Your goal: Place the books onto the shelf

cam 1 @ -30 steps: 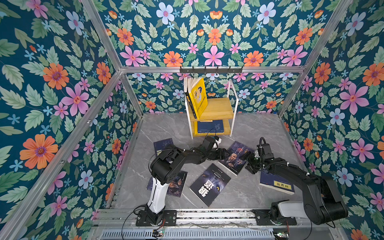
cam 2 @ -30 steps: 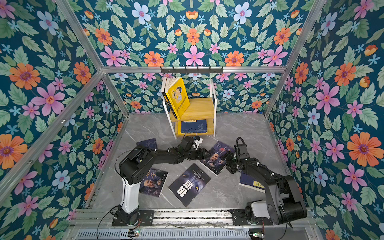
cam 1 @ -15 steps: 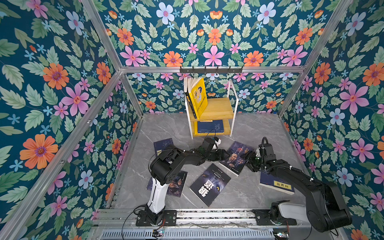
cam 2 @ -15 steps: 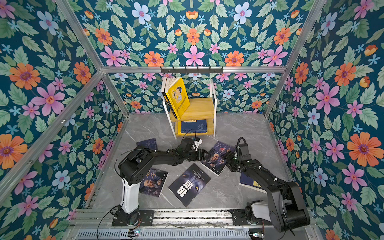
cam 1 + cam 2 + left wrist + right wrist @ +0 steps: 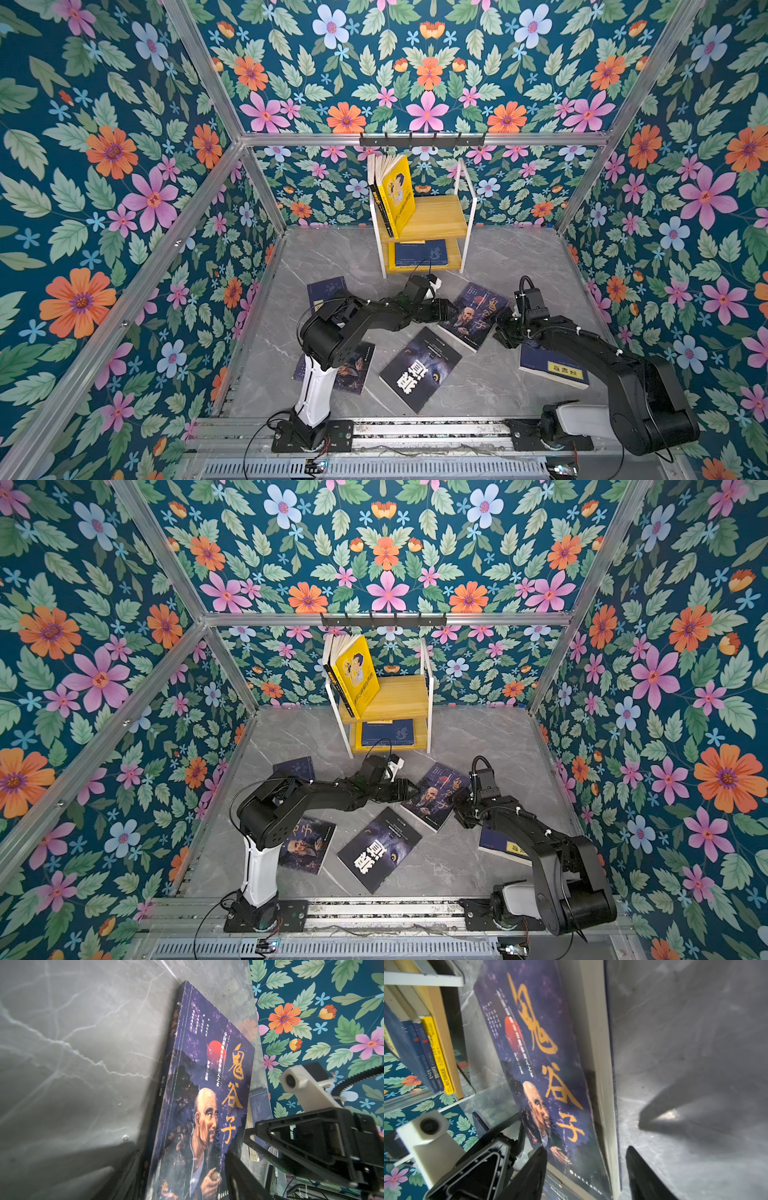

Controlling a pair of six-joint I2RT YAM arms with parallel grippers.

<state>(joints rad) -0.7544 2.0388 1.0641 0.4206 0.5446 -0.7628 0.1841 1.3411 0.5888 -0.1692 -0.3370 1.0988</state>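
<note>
Right wrist view: straddles page edge of purple old-man-portrait paperback (image 5: pixel 542 1064) with right tool (image 5: pixel 586 1148) parted; flanks spine with left tool (image 5: pixel 181 1152), grip unclear.

The left arm (image 5: pixel 374 316) is black jointed links on a white column (image 5: pixel 316 390) bolted to a black base plate (image 5: pixel 340 436); the right arm (image 5: pixel 602 353) is black with a white base shell (image 5: pixel 582 419). Each wrist bears a white boxy camera (image 5: pixel 301 1082) fed by a ribbed black cable (image 5: pixel 353 1082).

Floor books (image 5: pixel 419 370): five. Shelf (image 5: pixel 436 216): one. Hook rail (image 5: pixel 422 139): one. Robot arms (image 5: pixel 602 353): two.
</note>
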